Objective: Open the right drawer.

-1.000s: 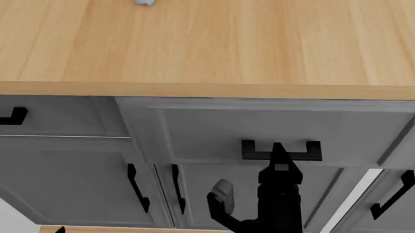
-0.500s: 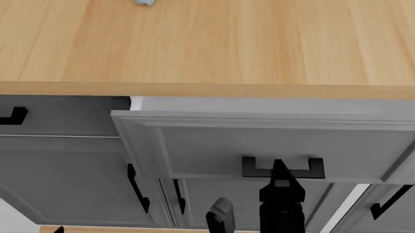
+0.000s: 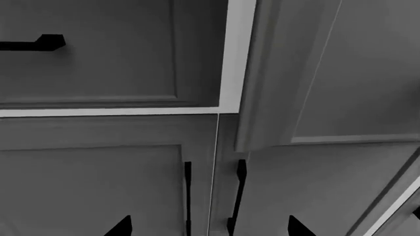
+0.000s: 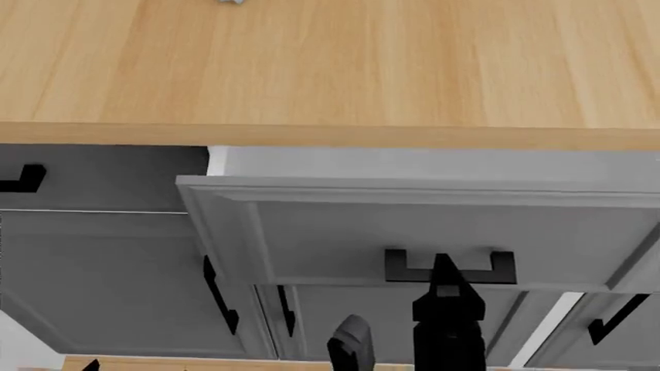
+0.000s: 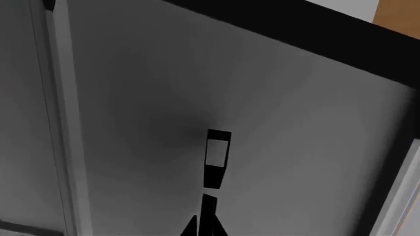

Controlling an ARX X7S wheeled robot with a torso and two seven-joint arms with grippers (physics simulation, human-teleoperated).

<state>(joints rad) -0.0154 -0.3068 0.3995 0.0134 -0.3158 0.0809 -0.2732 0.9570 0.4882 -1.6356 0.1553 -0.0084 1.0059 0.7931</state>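
A wide, shallow grey drawer with a recessed-panel front [image 4: 433,228] stands partly pulled out beneath the front lip of a smooth, light wood-grain countertop [image 4: 341,69], a strip of its white inner wall [image 4: 413,162] showing between panel and counter edge. The robot's black right gripper [image 4: 443,267] reaches up from below the countertop to the drawer's horizontal, squared U-shaped black handle [image 4: 450,267], its narrow tip meeting the bar at mid-span; whether its fingers are clamped on the bar cannot be told from either the head or right wrist view. Level with it, further along under the countertop, sits the flush, matte twin grey drawer front [image 4: 93,178], one end of its matching black handle [image 4: 26,179] in view. Lower down, tall grey panelled cabinet doors [image 4: 113,286] carry slim vertical black handles [image 4: 219,297]. The left gripper [image 3: 206,228] shows only as two dark fingertips, set apart, facing those doors and touching nothing
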